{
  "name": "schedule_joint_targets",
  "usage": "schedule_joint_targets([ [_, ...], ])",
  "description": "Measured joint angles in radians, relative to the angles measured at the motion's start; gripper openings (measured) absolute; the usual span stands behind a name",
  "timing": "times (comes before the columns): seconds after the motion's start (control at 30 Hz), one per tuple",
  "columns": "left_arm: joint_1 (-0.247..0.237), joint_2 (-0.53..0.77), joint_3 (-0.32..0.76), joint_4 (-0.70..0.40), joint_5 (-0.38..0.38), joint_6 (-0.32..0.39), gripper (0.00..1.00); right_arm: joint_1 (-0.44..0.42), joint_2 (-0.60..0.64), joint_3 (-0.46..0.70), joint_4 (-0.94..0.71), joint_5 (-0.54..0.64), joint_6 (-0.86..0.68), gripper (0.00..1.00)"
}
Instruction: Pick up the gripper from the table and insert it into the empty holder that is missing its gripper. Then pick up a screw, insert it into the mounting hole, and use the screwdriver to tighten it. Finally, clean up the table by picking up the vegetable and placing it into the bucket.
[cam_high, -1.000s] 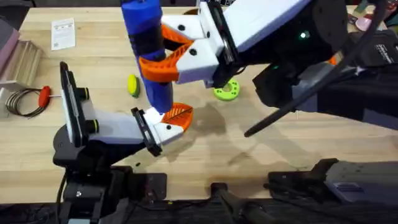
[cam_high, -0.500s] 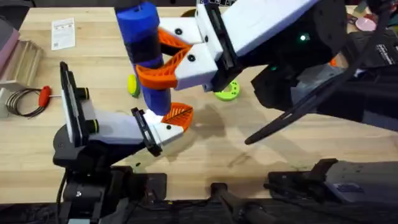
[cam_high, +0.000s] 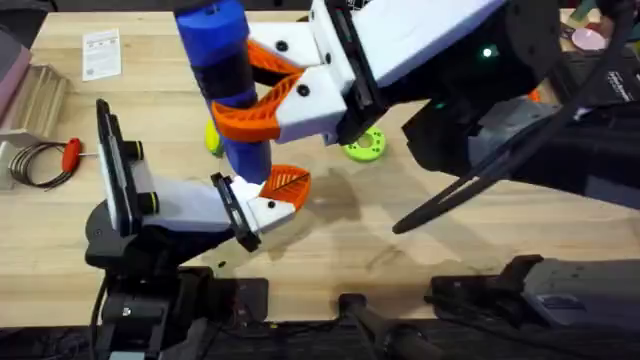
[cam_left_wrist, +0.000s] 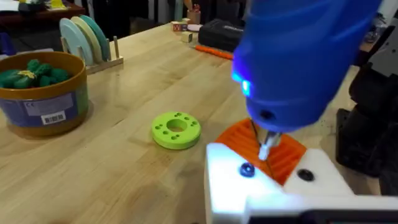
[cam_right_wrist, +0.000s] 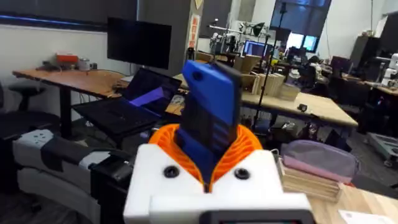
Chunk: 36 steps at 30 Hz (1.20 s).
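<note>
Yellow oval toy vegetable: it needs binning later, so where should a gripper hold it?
Across its narrow middle, straight down from above. The yellow oval toy vegetable lies flat on the wooden table, long axis pointing away from the arm bases, so fingers closing sideways would likely span its short width.

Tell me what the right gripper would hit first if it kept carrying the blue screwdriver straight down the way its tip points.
Probably the holder: the screwdriver, held in the right gripper, has its metal tip just above the white block, beside the dark screw. Whether it lines up with the screw is unclear.
</note>
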Motion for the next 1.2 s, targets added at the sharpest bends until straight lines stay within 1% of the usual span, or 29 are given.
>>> schedule_joint_targets([
  [0.37, 0.000, 0.000, 0.000, 0.000, 0.000, 0.000, 0.005, 0.009, 0.000, 0.002, -0.039, 0.000, -0.026, 0.024],
  [1.2, 0.000, 0.000, 0.000, 0.000, 0.000, 0.000, 0.005, 0.015, 0.000, 0.002, -0.053, 0.000, -0.077, 0.024],
])
